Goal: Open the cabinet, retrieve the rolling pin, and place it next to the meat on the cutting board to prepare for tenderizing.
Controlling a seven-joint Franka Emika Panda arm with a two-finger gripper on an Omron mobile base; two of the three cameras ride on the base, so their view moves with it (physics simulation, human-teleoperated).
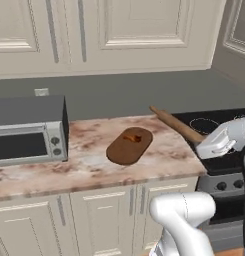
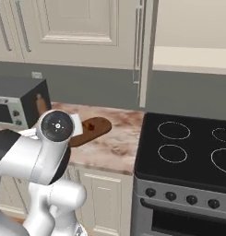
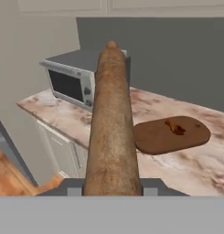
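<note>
No readable text, label, brand, number or sign appears on anything in these views.

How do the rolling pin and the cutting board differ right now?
The rolling pin is a slim light-brown rod; the cutting board is a flat, dark-brown oval. The pin is clamped in the gripper above the counter's stove end, tilted; the board lies flat on the counter with the meat on it. Both look wooden.
</note>
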